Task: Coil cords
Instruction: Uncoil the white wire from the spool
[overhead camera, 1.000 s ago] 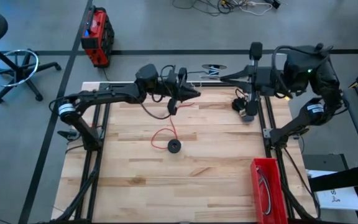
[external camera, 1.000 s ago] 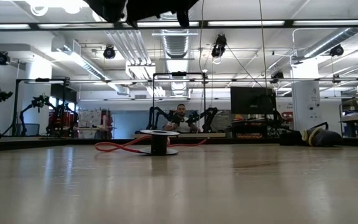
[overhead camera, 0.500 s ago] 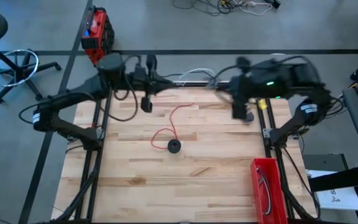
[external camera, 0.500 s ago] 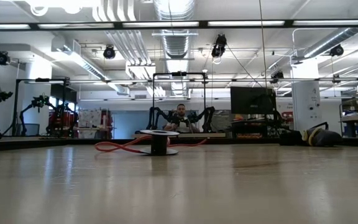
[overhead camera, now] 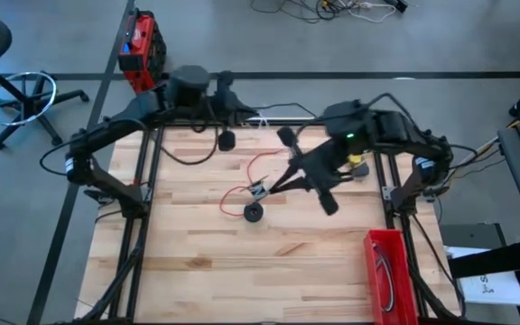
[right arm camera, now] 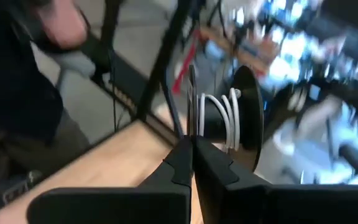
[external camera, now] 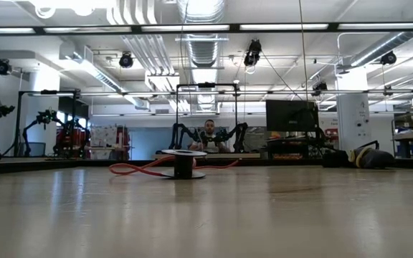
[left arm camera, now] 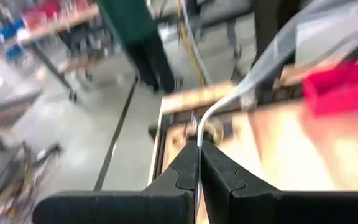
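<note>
My left gripper (overhead camera: 244,116) hovers over the table's far edge, shut on the white cord (overhead camera: 287,108), which runs from it toward the right arm. My right gripper (overhead camera: 262,188) is over the table's middle, shut on a black spool (right arm camera: 229,118) with white cord wound on its core. Just near of it, a second black spool (overhead camera: 253,212) stands on its lower flange on the table. The red cord (overhead camera: 235,194) lies in a loose loop beside this spool and trails toward the far edge. Neither gripper shows in the low view. My left gripper pinches the white cord (left arm camera: 199,140) between its two fingertips. The cord leaves the fingers (left arm camera: 185,168) and arcs away in the air, clear of the table. My right gripper pinches one thin flange of the spool (right arm camera: 191,99) between its two fingers (right arm camera: 213,171), at the flange's rim. The spool is lifted off the table, with its core and other flange (right arm camera: 248,118) out to one side.
A red bin (overhead camera: 386,271) with thin cords in it stands at the table's near right corner. A red toolbox (overhead camera: 141,54) sits on the floor beyond the far left corner. A person (external camera: 208,135) sits far behind the table.
My left gripper has drawn back from the far middle toward the table's far left, keeping the white cord. My right gripper has swung from the far right edge toward the middle with its spool, stopping close to the red cord's spool. The red cord and its spool have stayed put.
</note>
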